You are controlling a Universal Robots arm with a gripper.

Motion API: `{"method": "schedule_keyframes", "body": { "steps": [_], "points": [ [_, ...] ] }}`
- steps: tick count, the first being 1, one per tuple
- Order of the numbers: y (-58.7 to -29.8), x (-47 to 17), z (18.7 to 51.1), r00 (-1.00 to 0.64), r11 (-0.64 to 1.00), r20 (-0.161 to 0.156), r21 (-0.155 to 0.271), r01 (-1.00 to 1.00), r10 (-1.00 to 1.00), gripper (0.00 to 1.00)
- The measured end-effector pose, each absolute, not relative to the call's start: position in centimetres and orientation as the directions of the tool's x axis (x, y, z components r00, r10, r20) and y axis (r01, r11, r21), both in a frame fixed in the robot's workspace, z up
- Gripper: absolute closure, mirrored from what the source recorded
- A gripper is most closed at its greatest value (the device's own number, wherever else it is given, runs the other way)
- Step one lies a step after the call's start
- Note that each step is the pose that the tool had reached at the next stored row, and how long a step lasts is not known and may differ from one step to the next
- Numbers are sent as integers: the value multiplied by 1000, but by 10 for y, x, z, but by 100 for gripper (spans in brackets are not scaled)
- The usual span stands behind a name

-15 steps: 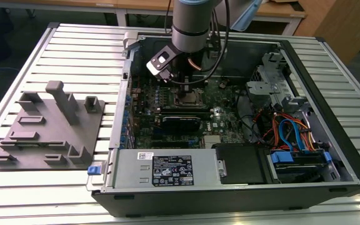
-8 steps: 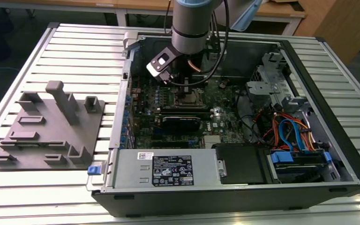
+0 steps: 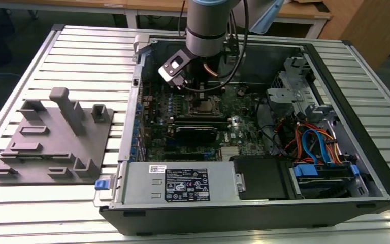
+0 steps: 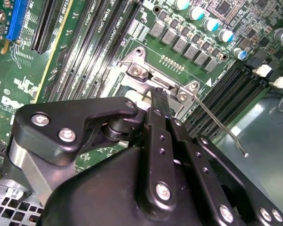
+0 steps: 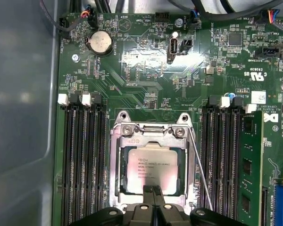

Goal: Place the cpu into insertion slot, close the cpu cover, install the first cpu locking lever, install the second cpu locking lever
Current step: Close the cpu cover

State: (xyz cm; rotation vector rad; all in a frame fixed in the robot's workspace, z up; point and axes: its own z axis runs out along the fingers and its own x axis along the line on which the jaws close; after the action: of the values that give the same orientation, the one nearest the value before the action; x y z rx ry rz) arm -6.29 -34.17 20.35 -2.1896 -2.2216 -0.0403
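The cpu (image 5: 151, 168) sits within the cpu cover (image 5: 153, 137), between memory slots (image 5: 82, 160).

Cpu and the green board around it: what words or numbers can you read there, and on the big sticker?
The cpu: lines of print on its metal top, INTEL XEON among them, the rest too small to read.
The green board: white markings, DELL among them, the rest too small to read.
The black sticker on the grey box: print and symbols, too small to read.
So little to quote.
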Motion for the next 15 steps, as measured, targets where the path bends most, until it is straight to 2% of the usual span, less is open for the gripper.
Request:
{"method": "schedule_keyframes", "body": {
  "steps": [15],
  "points": [
    [-342,-38,203,-15,14,34,3,1000,999,89]
  ]
}}
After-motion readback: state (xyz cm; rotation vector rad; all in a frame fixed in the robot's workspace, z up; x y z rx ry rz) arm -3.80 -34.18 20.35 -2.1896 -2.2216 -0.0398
